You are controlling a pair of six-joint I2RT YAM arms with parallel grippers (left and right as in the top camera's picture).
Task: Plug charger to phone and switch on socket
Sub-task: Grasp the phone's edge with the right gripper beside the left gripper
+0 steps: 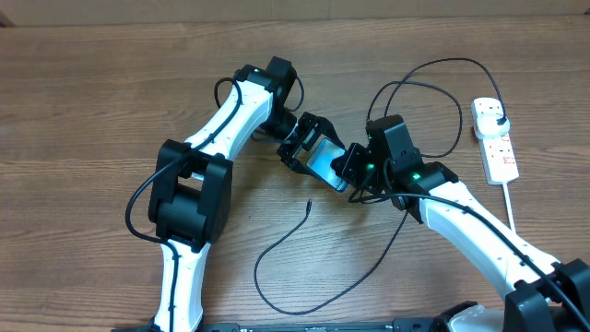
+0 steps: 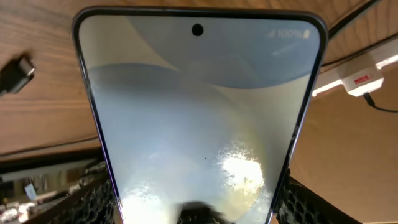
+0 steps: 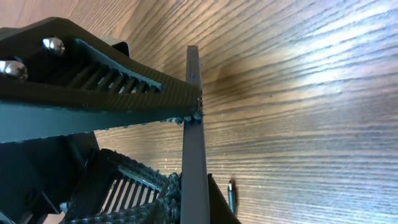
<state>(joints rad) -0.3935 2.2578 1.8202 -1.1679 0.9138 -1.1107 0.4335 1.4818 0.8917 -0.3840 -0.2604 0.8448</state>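
**Phone between two grippers, charger loose on the table**

The left gripper (image 1: 312, 148) grasps the phone (image 1: 325, 164) by its long sides, screen upward, near the middle of the table (image 1: 92, 92). Just in front lies the charger (image 1: 293, 224), its tip free and apart from the phone. The right gripper (image 1: 356, 171) is clenched at the phone's other end. One fingertip touches the thin edge, but whether it truly pinches cannot be told. Far right sits the socket (image 1: 499, 148), with the black plug at its far end.

The phone is likely rigid, glassy, slippery and breakable. It is best taken by the frame, leaving the port end clear. The charger looks light and limp, so a hold just behind the tip would steer it.

Only the overhead shows the cable's full run. The left wrist shows the lit screen, with the tip to one side and the socket to the other. The right wrist alone shows the phone edge-on.
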